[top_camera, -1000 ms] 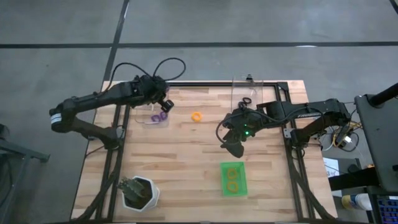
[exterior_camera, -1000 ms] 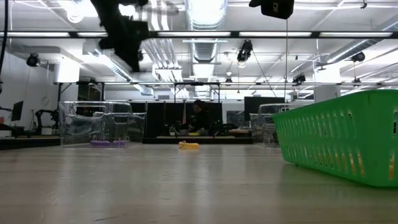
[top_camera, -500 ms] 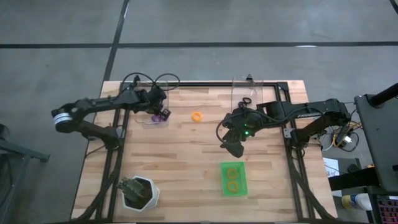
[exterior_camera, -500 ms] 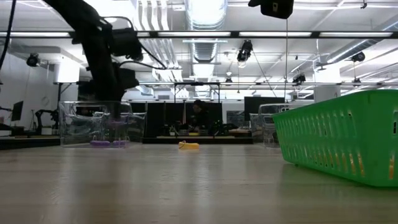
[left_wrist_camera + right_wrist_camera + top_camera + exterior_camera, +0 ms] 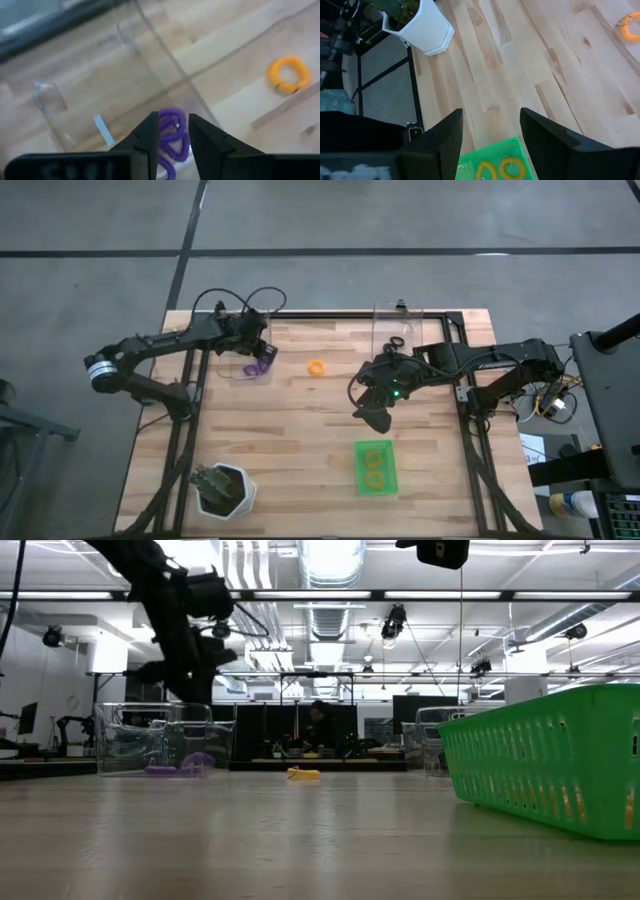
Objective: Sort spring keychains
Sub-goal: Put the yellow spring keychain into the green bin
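**Left hand above the clear bin, right hand idle mid-desk**

On the wooden desk [image 5: 300,430] a white pot [image 5: 226,490] stands near the front left corner, well apart from the work. A green tray [image 5: 375,468] holds two orange-yellow keychains [image 5: 501,169]. Another orange-yellow keychain [image 5: 316,367] lies loose on bare boards between the two clear bins. Purple keychains [image 5: 262,364] lie in the left clear bin [image 5: 238,370]; a black keychain [image 5: 397,343] sits in the right clear bin [image 5: 392,322].

The left hand [image 5: 171,134] hangs over the left bin with fingers slightly apart, holding nothing. The right hand [image 5: 487,135] hovers mid-desk beyond the tray, fingers partly open and empty.
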